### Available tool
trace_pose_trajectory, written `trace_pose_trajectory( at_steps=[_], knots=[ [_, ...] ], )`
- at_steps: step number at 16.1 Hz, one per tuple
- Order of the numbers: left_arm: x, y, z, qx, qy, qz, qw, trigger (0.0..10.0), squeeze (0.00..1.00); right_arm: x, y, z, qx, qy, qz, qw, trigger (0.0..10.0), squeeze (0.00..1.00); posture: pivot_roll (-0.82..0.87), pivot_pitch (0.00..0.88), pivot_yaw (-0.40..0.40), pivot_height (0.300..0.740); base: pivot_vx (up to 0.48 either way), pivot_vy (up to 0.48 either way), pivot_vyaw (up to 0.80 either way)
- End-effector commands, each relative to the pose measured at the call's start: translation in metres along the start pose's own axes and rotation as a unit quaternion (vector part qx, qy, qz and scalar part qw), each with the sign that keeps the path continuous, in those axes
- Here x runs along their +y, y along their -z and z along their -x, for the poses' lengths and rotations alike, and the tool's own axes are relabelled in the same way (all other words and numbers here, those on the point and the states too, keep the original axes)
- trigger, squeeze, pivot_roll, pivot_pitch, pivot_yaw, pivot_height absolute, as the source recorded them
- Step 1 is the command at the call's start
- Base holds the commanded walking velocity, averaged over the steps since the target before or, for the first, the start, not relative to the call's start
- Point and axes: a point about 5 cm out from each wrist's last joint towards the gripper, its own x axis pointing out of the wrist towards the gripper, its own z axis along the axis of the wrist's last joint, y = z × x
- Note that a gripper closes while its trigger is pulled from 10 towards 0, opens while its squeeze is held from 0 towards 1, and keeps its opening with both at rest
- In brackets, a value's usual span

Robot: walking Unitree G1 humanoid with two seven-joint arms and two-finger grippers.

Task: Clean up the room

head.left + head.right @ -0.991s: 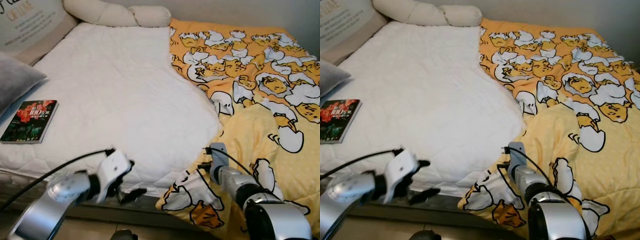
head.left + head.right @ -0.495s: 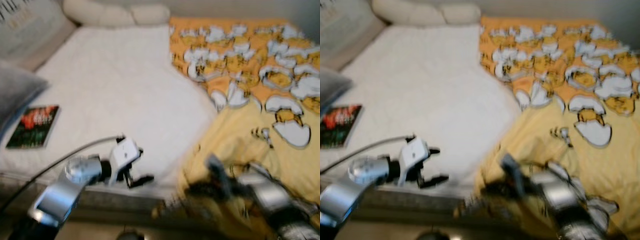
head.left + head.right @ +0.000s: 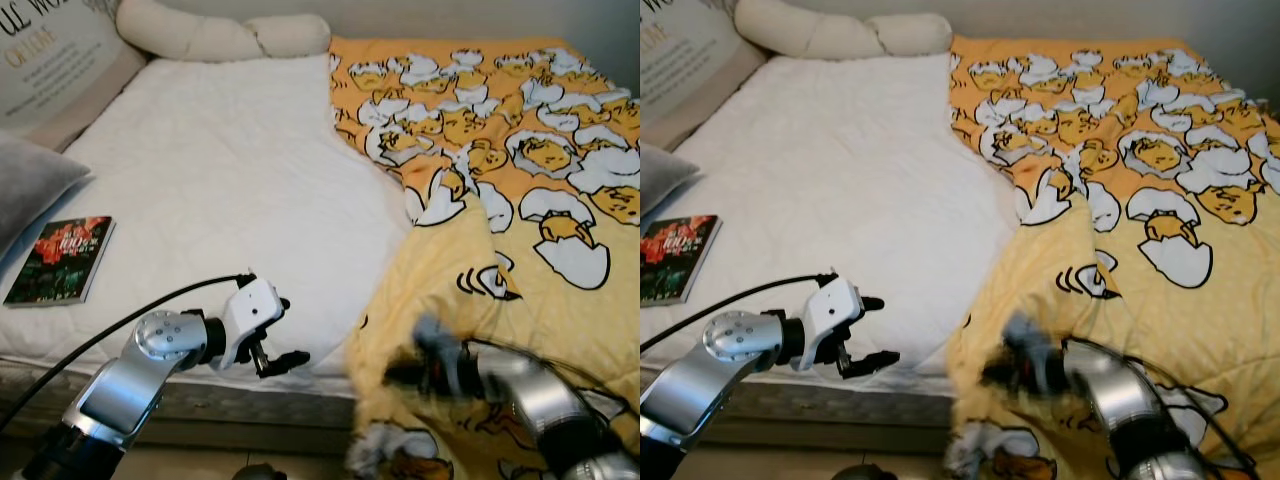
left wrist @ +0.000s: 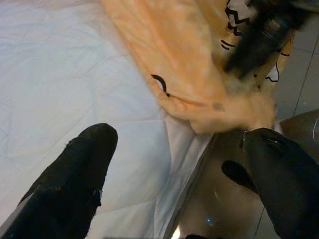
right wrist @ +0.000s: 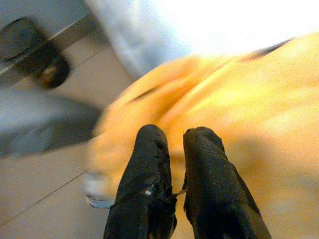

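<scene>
A yellow blanket (image 3: 520, 200) printed with egg cartoons covers the right half of the bed, over a white mattress (image 3: 220, 190). Its front corner hangs bunched over the bed's front edge. My right gripper (image 3: 405, 372) is low at that corner and blurred. In the right wrist view its fingers (image 5: 149, 149) are nearly shut, with none of the blanket's (image 5: 239, 99) yellow cloth between them. My left gripper (image 3: 290, 332) is open at the mattress's front edge, left of the blanket. In the left wrist view its fingers (image 4: 75, 174) stand wide apart with nothing between them.
A book (image 3: 62, 260) with a red and dark cover lies at the mattress's left edge beside a grey pillow (image 3: 30, 185). A cream bolster (image 3: 220, 35) and a lettered cushion (image 3: 50, 50) stand at the head. Tiled floor (image 5: 45, 199) runs below the bed's front.
The right arm has risen a little and the blanket's front corner has bunched and shifted with it. The left gripper has moved a little towards the mattress edge. The camera has shifted slightly.
</scene>
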Motion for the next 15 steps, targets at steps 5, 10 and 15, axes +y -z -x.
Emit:
trace_pose_trajectory(
  at_steps=[5, 10, 15],
  knots=[
    [0.001, 0.0, -0.001, 0.005, 0.003, -0.013, 1.0, 10.0, 0.0, 0.008, -0.015, -0.012, -0.033, -0.013, 0.002, 0.999, 10.0, 1.0, 0.03, 0.0, 0.058, 0.74, 0.0, 0.0, 0.0],
    [0.001, 0.001, 0.0, 0.007, 0.003, -0.014, 1.0, 10.0, 0.0, -0.009, -0.03, -0.031, -0.062, 0.149, -0.077, 0.984, 10.0, 1.0, 0.04, 0.0, 0.054, 0.74, 0.0, 0.0, 0.0],
    [0.002, 0.002, 0.002, 0.015, 0.008, -0.016, 1.0, 10.0, 0.0, -0.005, -0.039, -0.06, -0.033, 0.221, -0.125, 0.967, 10.0, 1.0, 0.04, 0.0, 0.063, 0.74, 0.0, 0.0, 0.0]
  ],
)
